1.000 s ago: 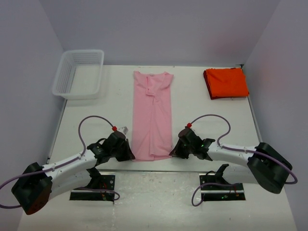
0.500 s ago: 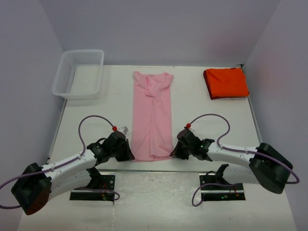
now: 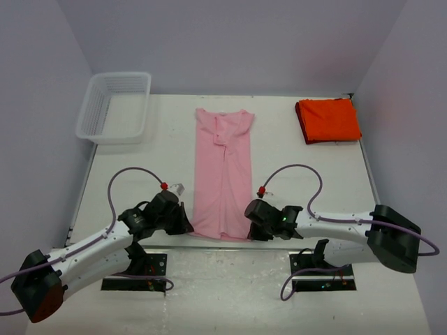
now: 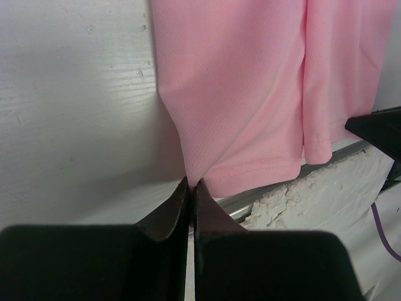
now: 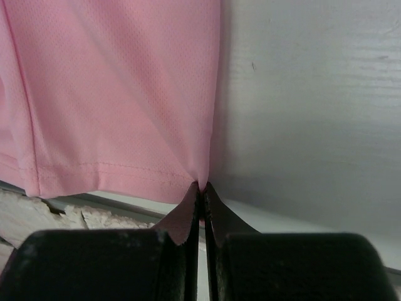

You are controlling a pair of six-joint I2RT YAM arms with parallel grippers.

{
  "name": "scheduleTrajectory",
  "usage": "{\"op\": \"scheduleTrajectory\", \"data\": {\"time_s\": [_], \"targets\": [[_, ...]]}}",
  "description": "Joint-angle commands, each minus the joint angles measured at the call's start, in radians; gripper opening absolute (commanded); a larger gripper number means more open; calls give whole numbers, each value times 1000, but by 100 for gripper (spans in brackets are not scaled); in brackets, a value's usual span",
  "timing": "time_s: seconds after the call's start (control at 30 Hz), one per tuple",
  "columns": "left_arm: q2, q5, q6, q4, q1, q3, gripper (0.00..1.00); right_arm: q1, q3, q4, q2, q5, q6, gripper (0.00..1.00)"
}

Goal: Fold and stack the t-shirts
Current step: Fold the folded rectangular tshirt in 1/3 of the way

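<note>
Pink t-shirt (image 3: pixel 222 174) lies flat mid-surface as a long narrow strip running 12 to 6 o'clock in the top view, collar end at 12, hem at 6 right by the near edge of the surface (image 3: pixel 140 174). Sleeves are folded in, with a seam-like fold line down the middle and some bunching near the collar. Left tool (image 4: pixel 191 185) sits at the strip's 7 o'clock corner, fingers pressed together and pinching the hem corner of the pink t-shirt; cloth pulls up into a small peak at the tips in the left wrist view. Right tool (image 5: pixel 202 188) sits at the 5 o'clock corner, fingers likewise closed tight on that hem corner, fabric drawn to a point between them. Both arms lie low over the surface, angled in toward the strip from either side. Orange-red t-shirt (image 3: pixel 328 120) is folded into a compact rectangle at about 1 o'clock, well apart from the pink one and near the far right corner. White mesh basket (image 3: pixel 112 138) sits at 11 o'clock by the far left corner.
</note>
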Motion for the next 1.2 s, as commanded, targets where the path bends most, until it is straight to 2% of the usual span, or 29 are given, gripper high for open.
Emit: {"op": "scheduleTrajectory", "data": {"time_s": [0.0,0.33,0.43,0.53,0.67,0.83,1.17], "targets": [[-35,-12,18,-69,-3,31,0,41,20,-168,-19,102,19,0],[-35,-4,24,-83,-4,39,0,96,93,-254,-48,165,-1,0],[-12,-28,60,-83,-4,91,0,96,159,-291,-47,196,-38,0],[49,-80,119,-81,-4,227,0,87,251,-345,-27,245,-100,0],[172,-149,193,-67,-3,392,0,-3,388,-383,19,277,-223,0],[373,-128,264,-6,40,557,0,-163,544,-377,114,257,-416,0],[608,-76,368,98,217,669,0,-390,734,-302,321,117,-665,0]]}}
